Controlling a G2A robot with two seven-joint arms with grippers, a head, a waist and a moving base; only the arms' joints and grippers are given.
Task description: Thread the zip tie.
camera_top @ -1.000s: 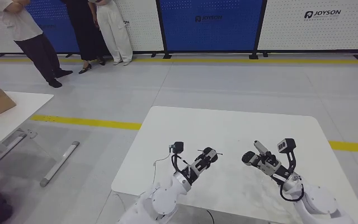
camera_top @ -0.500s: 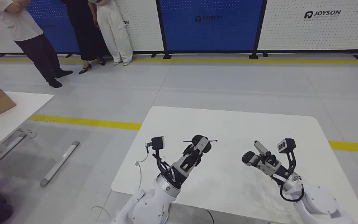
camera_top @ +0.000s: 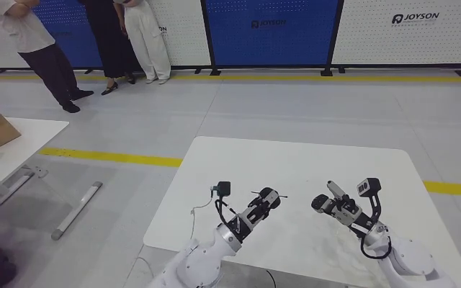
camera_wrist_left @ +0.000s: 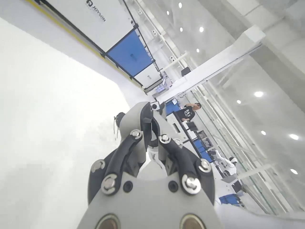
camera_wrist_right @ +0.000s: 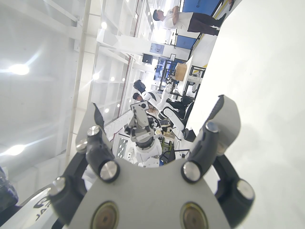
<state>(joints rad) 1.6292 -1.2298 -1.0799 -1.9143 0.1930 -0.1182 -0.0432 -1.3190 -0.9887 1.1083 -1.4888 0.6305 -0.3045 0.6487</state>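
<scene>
Gripper check, left arm first: the left gripper [camera_top: 269, 196] has its fingers pressed together on the zip tie [camera_top: 255, 193], a thin dark strap that crosses the tips and pokes out to either side. The grip looks to be somewhere near mid-strap, and I can't make out which end carries the head. It hangs over the bench [camera_top: 302, 155], roughly midway between the left and right edges and closer to the near edge than the far one. The strap is well clear of the surface. The left wrist camera shows a sliver of it just beside one finger.

The right gripper [camera_wrist_right: 159, 103] is spread wide with nothing in it. It sits over the bench toward the right edge, near the left gripper but apart from it.

My read: threading not yet begun. The strap is straight, with no loop. The next move is probably presenting one free end to the open gripper.

How I'd fly it:
- Bring the strap end squarely between the open jaws before closing; it is thin and easy to miss edge-on.
- Pinch close to the tip so little loose length can flop.
- Sort head from tail on the wrist cameras before bending anything.
- Bend slowly; a springy strap could flick out of a light pinch.
- Keep both grippers off the bench surface.
</scene>
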